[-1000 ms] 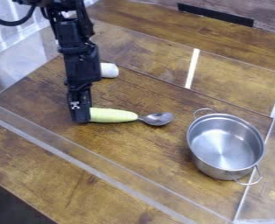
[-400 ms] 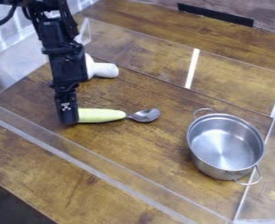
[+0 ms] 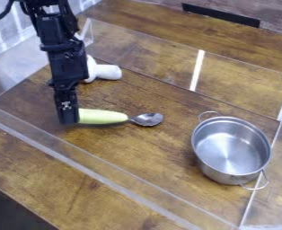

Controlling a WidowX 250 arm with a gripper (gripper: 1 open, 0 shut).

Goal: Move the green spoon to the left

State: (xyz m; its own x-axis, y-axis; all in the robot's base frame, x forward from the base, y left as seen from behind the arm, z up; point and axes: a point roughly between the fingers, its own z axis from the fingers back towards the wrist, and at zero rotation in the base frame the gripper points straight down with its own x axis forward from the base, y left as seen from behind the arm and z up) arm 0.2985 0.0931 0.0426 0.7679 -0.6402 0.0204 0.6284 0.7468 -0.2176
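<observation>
The green spoon (image 3: pixel 104 116) lies almost level at the left of the wooden table, its yellow-green handle pointing left and its silver bowl (image 3: pixel 148 119) pointing right. My gripper (image 3: pixel 66 113) points steeply down from a black arm and is shut on the left end of the handle. The fingers cover that tip of the handle. I cannot tell whether the spoon's bowl still touches the wood.
A round steel pot (image 3: pixel 231 150) with two small handles stands at the right. A red-and-white mushroom toy (image 3: pixel 102 70) lies behind the arm, partly hidden by it. Clear plastic walls (image 3: pixel 198 70) ring the work area, with a low front edge.
The gripper has moved left, and the spoon has travelled left with it, away from the pot. The pot has not moved.
</observation>
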